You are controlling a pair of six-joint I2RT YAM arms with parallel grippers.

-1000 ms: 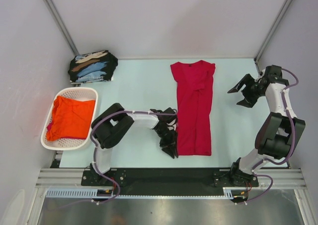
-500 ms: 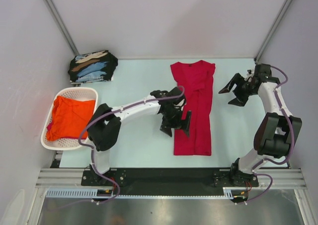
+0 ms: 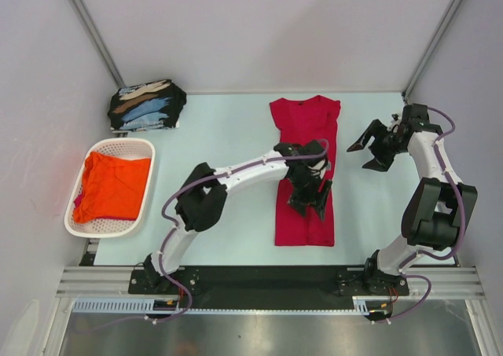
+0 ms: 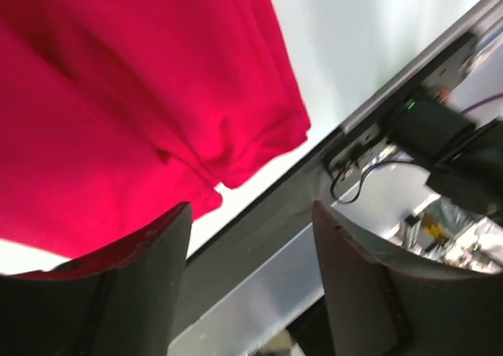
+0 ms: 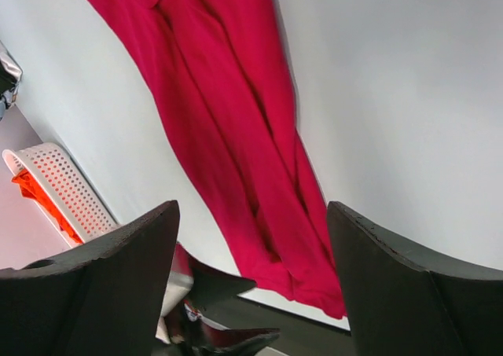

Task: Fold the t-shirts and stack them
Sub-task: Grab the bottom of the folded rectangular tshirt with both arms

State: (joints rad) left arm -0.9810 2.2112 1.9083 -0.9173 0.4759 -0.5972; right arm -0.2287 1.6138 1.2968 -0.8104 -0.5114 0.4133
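A crimson red t-shirt (image 3: 305, 136) lies in a long narrow strip at the table's middle, collar at the far end. My left gripper (image 3: 310, 207) hovers open over its lower half; in the left wrist view the red t-shirt (image 4: 118, 97) fills the upper left and nothing sits between the fingers (image 4: 134, 293). My right gripper (image 3: 363, 156) hangs open just right of the shirt, and its wrist view shows the red t-shirt (image 5: 228, 136) below. Folded black printed t-shirts (image 3: 146, 104) sit stacked at the far left. An orange t-shirt (image 3: 110, 187) lies in the basket.
The white perforated basket (image 3: 86, 224) stands at the table's left edge, and the right wrist view also catches the basket (image 5: 55, 183). Grey walls close in on three sides. The black rail with the arm bases (image 3: 259, 281) runs along the near edge.
My left gripper was shut at the red shirt's lower left edge; it has opened and swung right, over the shirt. The right gripper shifted slightly left toward the shirt.
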